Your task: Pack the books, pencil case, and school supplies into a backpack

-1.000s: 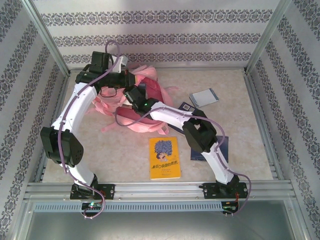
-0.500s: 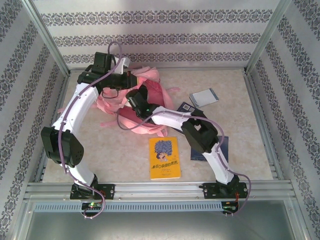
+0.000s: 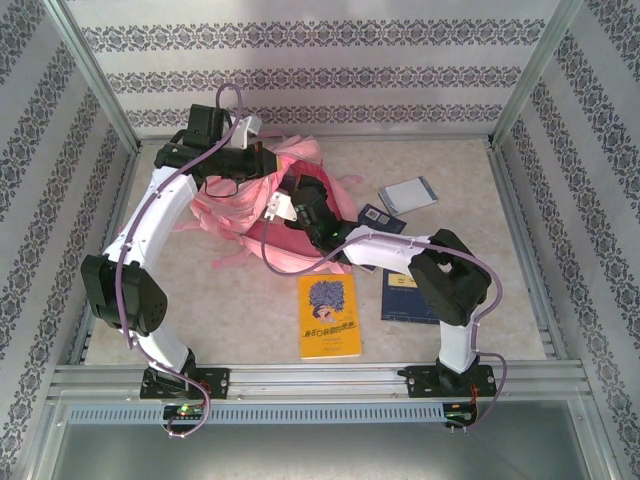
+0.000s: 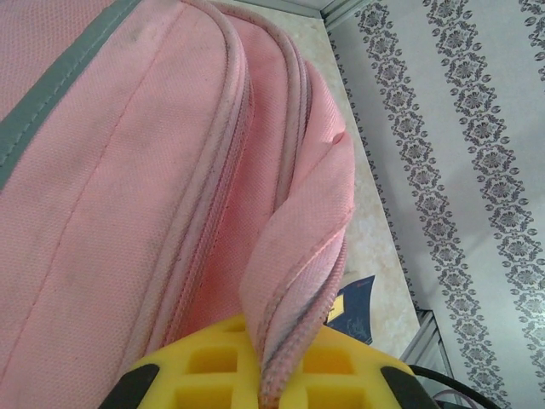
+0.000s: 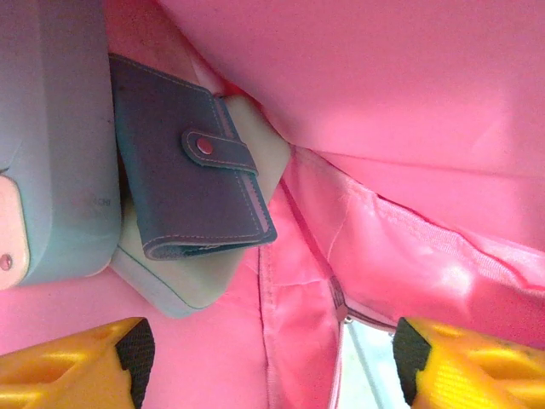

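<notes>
The backpack [image 3: 285, 245] is found at upper centre of the top view. A fold of its pink fabric is clamped between the closed jaws of the left gripper [image 4: 268, 366]. The right gripper [image 5: 268, 358] is placed inside the bag, jaws wide and empty, with a dark snap-fastened case [image 5: 187, 170] lodged ahead at upper left. The yellow book [image 3: 330, 316] is laid below the bag, long axis up-frame, and is judged nearer the right arm. A navy book [image 3: 405, 298] is partly covered by that arm, and the pocket's depth cannot be made out
</notes>
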